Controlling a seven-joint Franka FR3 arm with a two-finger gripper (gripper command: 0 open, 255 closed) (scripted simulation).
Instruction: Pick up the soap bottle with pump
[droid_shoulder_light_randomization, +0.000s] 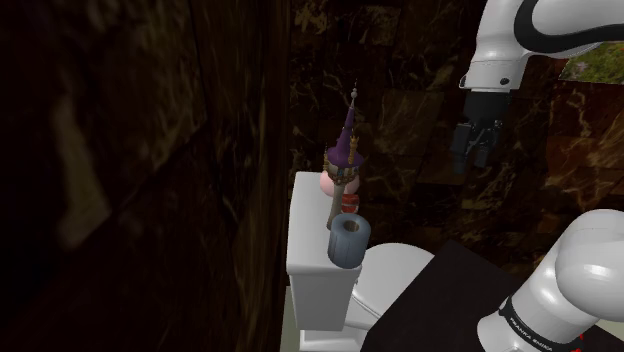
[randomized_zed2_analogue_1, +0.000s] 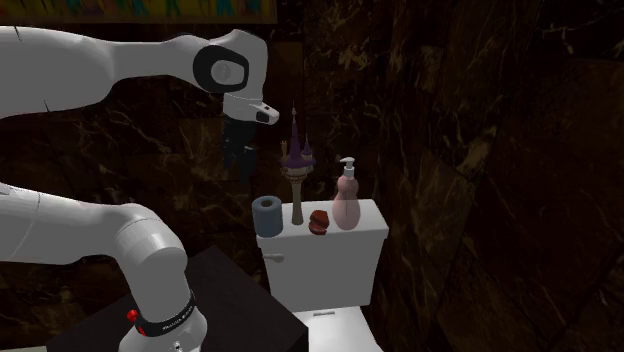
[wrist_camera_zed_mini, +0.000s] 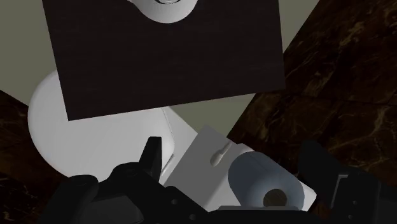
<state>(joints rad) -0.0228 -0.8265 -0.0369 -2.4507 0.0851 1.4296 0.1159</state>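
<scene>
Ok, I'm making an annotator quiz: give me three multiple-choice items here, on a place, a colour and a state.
1. Where does the soap bottle stand? A. on the floor B. on the toilet tank C. on a shelf
2. What colour is its body? A. pink B. green C. yellow
3. How is the gripper? A. shut on the bottle B. shut, resting on the tank C. open, in the air
Key: 1 B, it stands on the tank beside a small red thing; 2 A, the body is pink; 3 C, its fingers stand apart, clear of the tank.
</scene>
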